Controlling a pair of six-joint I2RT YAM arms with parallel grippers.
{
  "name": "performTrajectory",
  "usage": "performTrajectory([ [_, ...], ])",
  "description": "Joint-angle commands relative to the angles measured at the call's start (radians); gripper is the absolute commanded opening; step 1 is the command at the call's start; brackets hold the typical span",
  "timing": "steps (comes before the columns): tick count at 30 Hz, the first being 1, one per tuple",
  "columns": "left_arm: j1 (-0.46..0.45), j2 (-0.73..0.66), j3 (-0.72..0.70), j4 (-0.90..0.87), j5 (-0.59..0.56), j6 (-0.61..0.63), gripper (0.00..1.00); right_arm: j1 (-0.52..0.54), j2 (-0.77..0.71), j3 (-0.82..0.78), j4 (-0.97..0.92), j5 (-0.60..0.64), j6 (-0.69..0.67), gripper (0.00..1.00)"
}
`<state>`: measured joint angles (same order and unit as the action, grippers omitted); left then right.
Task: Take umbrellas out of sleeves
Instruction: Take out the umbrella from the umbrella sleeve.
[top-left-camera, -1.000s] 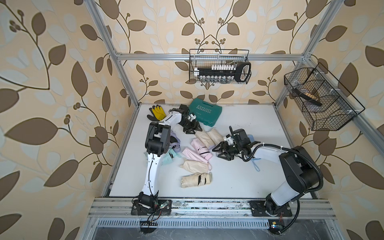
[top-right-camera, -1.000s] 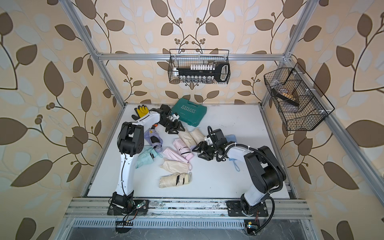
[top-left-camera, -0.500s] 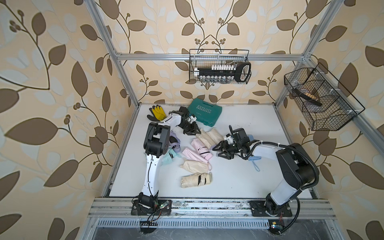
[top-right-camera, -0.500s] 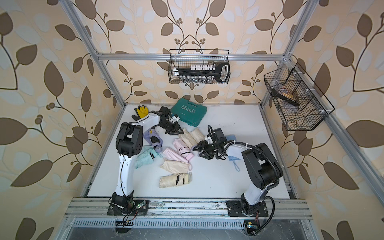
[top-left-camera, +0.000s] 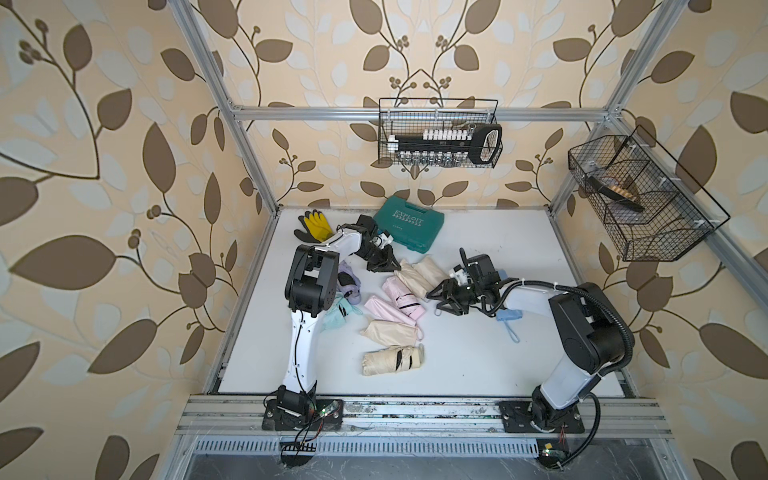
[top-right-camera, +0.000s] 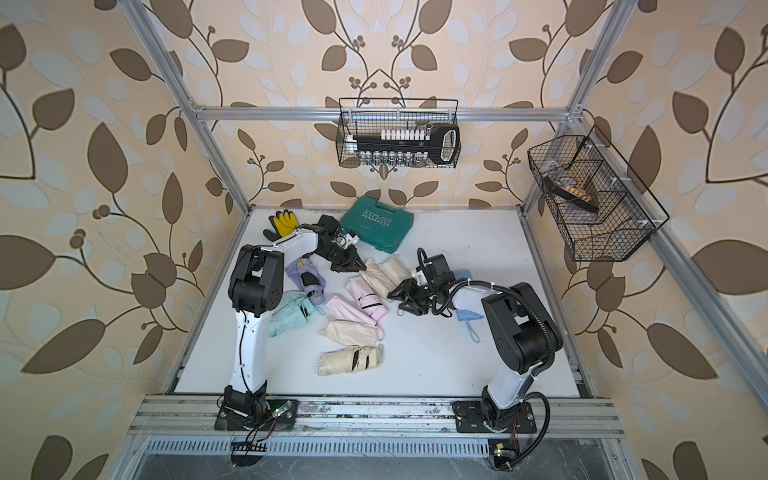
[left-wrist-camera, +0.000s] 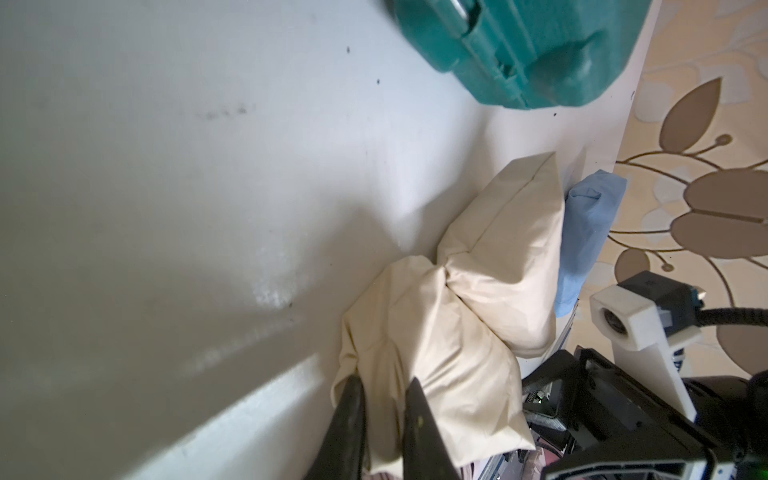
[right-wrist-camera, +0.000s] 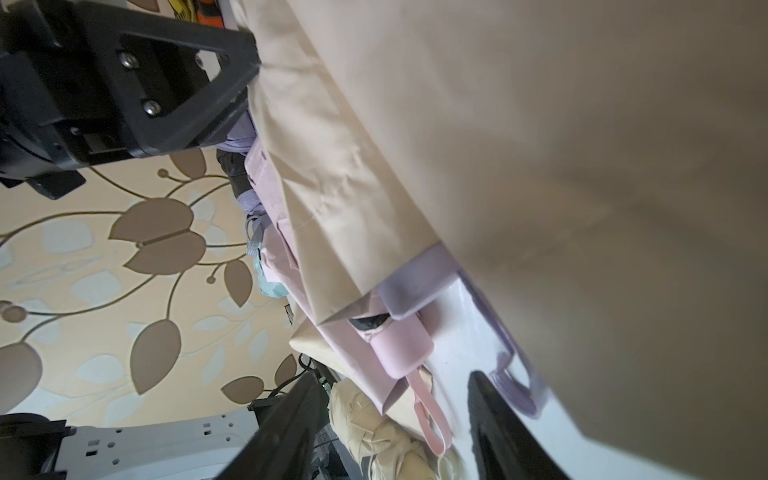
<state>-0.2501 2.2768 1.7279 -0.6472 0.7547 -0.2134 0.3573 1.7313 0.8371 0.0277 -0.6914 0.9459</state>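
Two cream sleeves (top-left-camera: 415, 272) lie side by side mid-table, full and rounded. My left gripper (top-left-camera: 384, 264) (left-wrist-camera: 384, 386) is shut on the far end of one, pinching cream fabric (left-wrist-camera: 419, 345). My right gripper (top-left-camera: 437, 297) (right-wrist-camera: 390, 411) stands open at their near end. A lilac handle (right-wrist-camera: 419, 284) pokes from the cream sleeve (right-wrist-camera: 340, 166) there, and a pink handle (right-wrist-camera: 399, 349) with its loop lies between the fingers, ungripped. Nearer lie a pink umbrella (top-left-camera: 403, 297), a flat pink sleeve (top-left-camera: 384, 309), a cream sleeve (top-left-camera: 390, 332) and a cream umbrella (top-left-camera: 392, 360).
A lilac umbrella (top-left-camera: 349, 282) and mint fabric (top-left-camera: 338, 313) lie by the left arm. A blue sleeve (top-left-camera: 509, 316) lies under the right arm. A green case (top-left-camera: 409, 223) and yellow-black gloves (top-left-camera: 316, 226) sit at the back. Wire baskets (top-left-camera: 440, 137) (top-left-camera: 640, 199) hang on the walls.
My left gripper has closed down onto the cream sleeve's far end. My right gripper's jaws have narrowed a little and it has edged toward the cream sleeves.
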Motion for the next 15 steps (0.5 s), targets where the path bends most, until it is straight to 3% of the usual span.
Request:
performTrajectory([
  [1,-0.017,-0.011,-0.025,-0.049,-0.034,-0.006,0.09,-0.011,0.024,-0.007,0.052,-0.002,-0.001,0.56],
  [15,-0.016,0.0,-0.023,-0.062,-0.04,-0.002,0.09,-0.01,0.085,-0.053,0.181,-0.01,0.054,0.46],
])
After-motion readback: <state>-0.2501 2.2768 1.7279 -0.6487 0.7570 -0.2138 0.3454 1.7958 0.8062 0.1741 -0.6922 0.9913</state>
